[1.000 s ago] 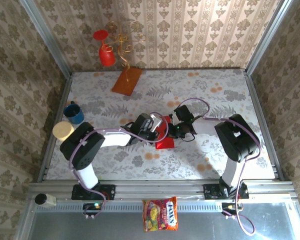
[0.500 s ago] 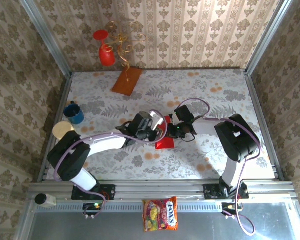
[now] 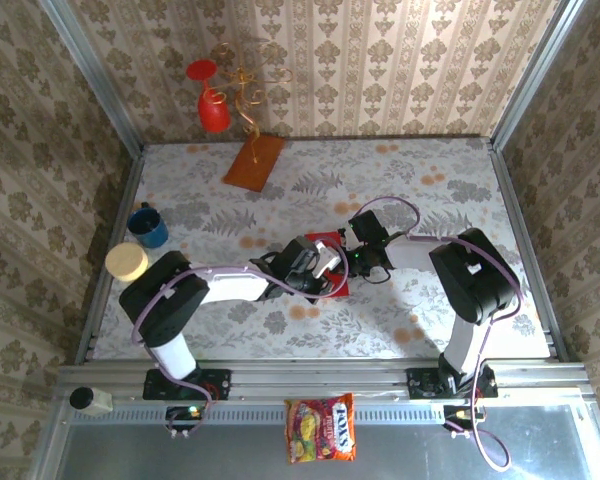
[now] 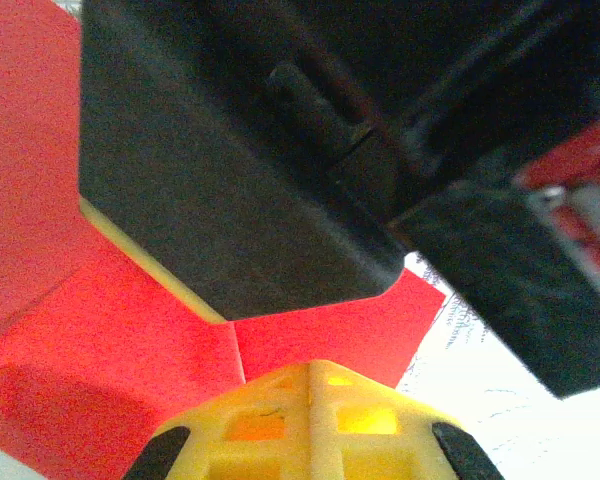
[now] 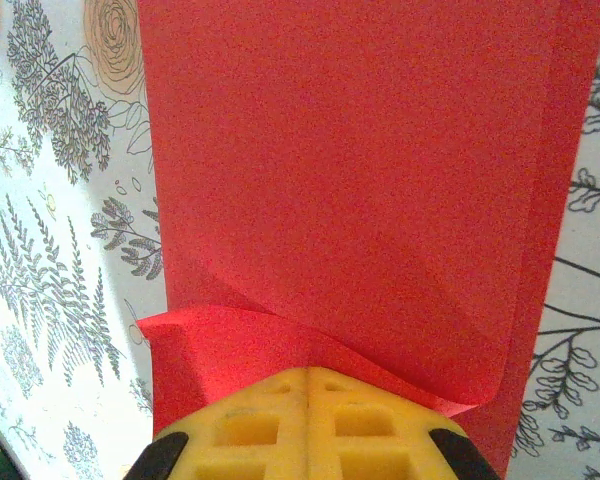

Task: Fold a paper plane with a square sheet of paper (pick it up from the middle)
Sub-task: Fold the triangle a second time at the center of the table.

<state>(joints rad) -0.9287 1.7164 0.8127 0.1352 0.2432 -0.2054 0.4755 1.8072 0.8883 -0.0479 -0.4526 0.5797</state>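
The square sheet of paper [image 5: 350, 180] lies mid-worktop [image 5: 60, 250], partly folded. The right gripper [image 5: 308, 385] jaws are fully closed, pinching a lifted edge. The left gripper [image 4: 310, 390] jaws are closed at the crease. Align edges, then press firmly along the fold.

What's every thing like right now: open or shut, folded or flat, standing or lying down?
red paper, partly folded, near edge pinched and curled up.
right gripper, shut on the red paper.
left gripper, shut, tips at the red paper.
blue mug, upright.
candy bag, lying flat.
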